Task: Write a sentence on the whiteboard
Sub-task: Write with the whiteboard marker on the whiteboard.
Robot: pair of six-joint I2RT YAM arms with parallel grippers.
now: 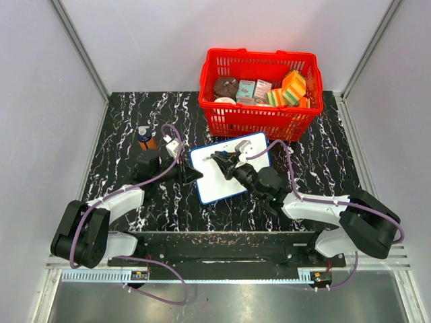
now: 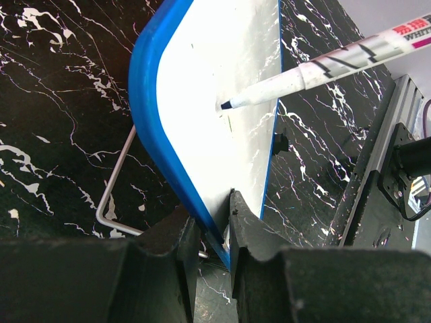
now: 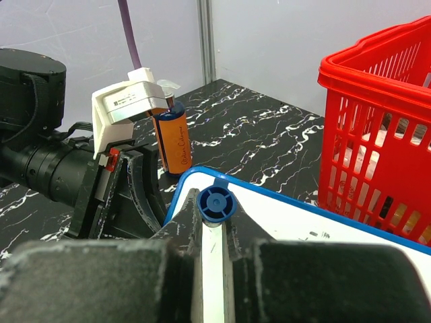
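Left gripper (image 2: pixel 214 214) pinches the blue-framed flat white whiteboard (image 2: pixel 202 81) at its edge, right gripper (image 3: pixel 214 232) a white plastic marker (image 2: pixel 316 67); red mesh basket (image 1: pixel 259 122) just beyond it.

The centre of the whiteboard (image 1: pixel 213 183) is covered by the right gripper (image 1: pixel 224 159) in the top view; the barrel of the marker (image 2: pixel 323 67) is cut off by the left wrist view's right edge.
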